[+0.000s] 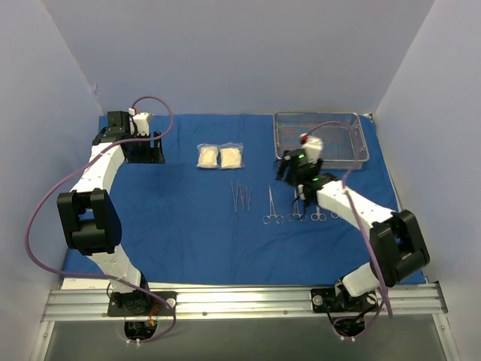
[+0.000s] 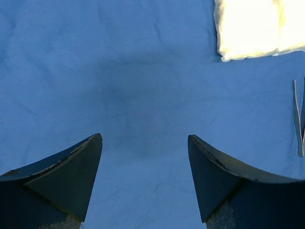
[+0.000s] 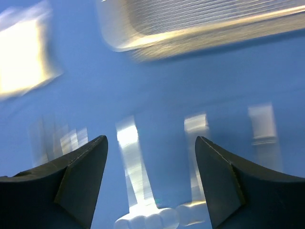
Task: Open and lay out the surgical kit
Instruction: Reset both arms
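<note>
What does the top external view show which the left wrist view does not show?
Only the top view shows the wire-mesh tray, the scissor-handled clamps in a row and the right arm. Only the left wrist view shows the left gripper open, with nothing between its fingers. Both show the blue cloth, the gauze packets and the tweezers.

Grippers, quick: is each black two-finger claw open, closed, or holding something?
Left gripper: open, empty.
Right gripper: open, empty, above blurred silver clamps.
</note>
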